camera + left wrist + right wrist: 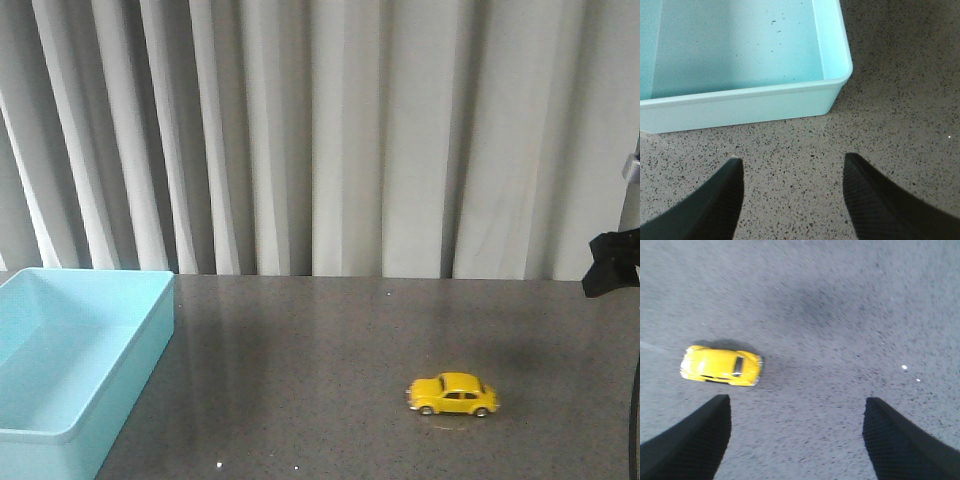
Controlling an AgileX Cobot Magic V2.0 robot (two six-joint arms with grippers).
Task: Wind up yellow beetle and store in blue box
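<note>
From the front, a yellow toy car (453,394) sits on its wheels on the dark speckled worktop (350,340), well apart from the empty blue box (85,350) at the left edge, grey curtains (320,130) behind. The left wrist camera finds the left end effector (792,190) partly open and empty near the box (740,107). The right wrist camera shows the right end effector (797,432) spread, empty, the car (721,365) near one finger

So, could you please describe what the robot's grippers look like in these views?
The left gripper and the right gripper each show two black, tapered fingers. In the front view only a black part and a dark cable show at the right edge.
</note>
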